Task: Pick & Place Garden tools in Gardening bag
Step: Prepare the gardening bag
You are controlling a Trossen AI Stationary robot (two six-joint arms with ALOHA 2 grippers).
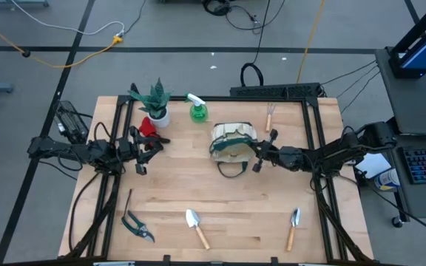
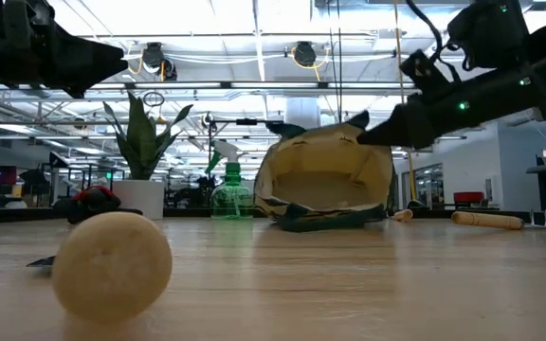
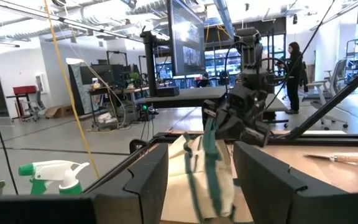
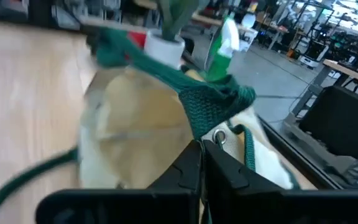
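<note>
Right claw (image 1: 258, 155) closed on the green trim of the gardening bag (image 1: 230, 143), at the rim side facing the right arm; in the right wrist view the fingers are pinched together just under the green webbing (image 4: 219, 99). Bag near the middle of the surface (image 1: 220, 210), tipped so that its mouth gapes sideways in the low view, not upward.

Risks, as a judgement: grip only on soft fabric, so may slip free or pull the bag over flat if drawn further; a loop handle (image 1: 233, 170) lying loose in front could snag. Spray bottle (image 1: 197, 109) just behind the bag, easily knocked down if the bag is dragged toward the far edge.

Left claw (image 1: 140, 153) open, holding nothing, near the red item (image 1: 147, 125) and the potted plant (image 1: 155, 103); a careless sweep could upset the pot.

Open room: wide bare wood between the bag and the near edge, where two trowels (image 1: 196, 226) (image 1: 292, 225) and the pruning shears (image 1: 137, 225) lie well apart. Thin wooden-handled tool (image 1: 270, 116) near the far edge, right of the bag.
</note>
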